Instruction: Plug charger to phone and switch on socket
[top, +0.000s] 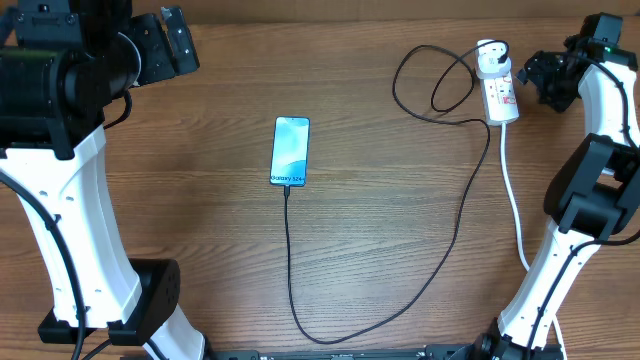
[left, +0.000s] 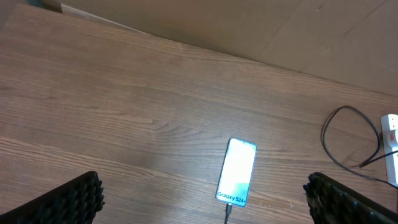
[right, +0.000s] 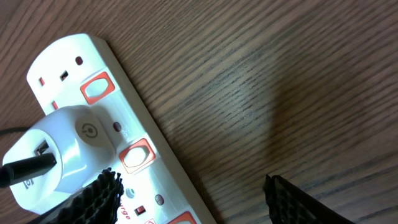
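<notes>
The phone (top: 290, 151) lies screen up mid-table, its blue screen lit, with the black charger cable (top: 455, 225) plugged into its near end; it also shows in the left wrist view (left: 237, 172). The cable loops round to the round white adapter (top: 489, 59) on the white power strip, the socket (top: 501, 95). My right gripper (right: 193, 199) is open, just above the socket (right: 146, 158) beside its red switches, one finger over the strip. My left gripper (left: 205, 202) is open and empty, high at the far left.
The socket's white cord (top: 515, 215) runs toward the front along the right arm's base. A brown cardboard wall (left: 249, 25) stands behind the table's far edge.
</notes>
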